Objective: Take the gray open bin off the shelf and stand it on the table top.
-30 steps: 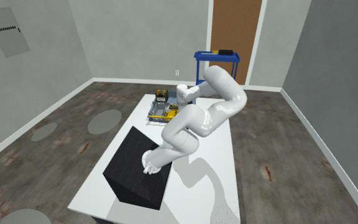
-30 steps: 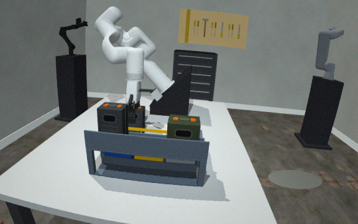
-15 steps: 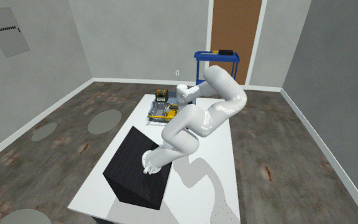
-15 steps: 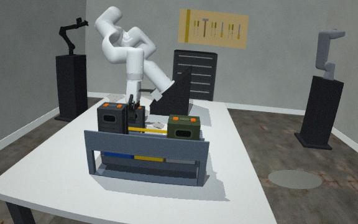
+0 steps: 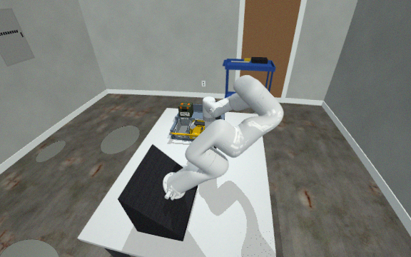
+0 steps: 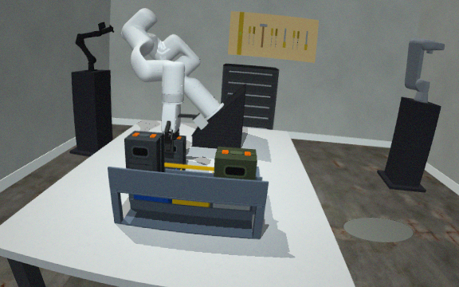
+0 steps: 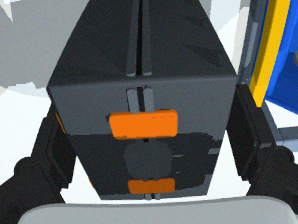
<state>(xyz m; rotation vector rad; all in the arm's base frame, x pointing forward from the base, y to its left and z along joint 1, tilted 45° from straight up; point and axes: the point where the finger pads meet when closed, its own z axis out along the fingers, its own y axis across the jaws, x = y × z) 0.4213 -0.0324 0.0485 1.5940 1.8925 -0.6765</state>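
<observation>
The gray-blue shelf (image 6: 190,199) stands at the far end of the table from the arm's base. Its lower level holds a blue bin (image 6: 151,198), a yellow bin (image 6: 190,203) and the gray open bin (image 6: 231,206), seen from behind. In the top view the gray bin (image 5: 182,126) is left of the yellow bin (image 5: 197,130). My gripper (image 7: 151,106) is open, and its fingers straddle a dark case with orange latches (image 7: 143,90) without clamping it. In the exterior view the gripper (image 6: 168,139) points down at that case (image 6: 178,148) on the arm's side of the shelf.
A larger dark case (image 6: 143,151) and a green case (image 6: 236,162) stand on the shelf top. A yellow bar (image 6: 189,167) runs between them. A black wedge block (image 5: 157,193) holds the arm's base. A blue cart (image 5: 249,71) stands by the door.
</observation>
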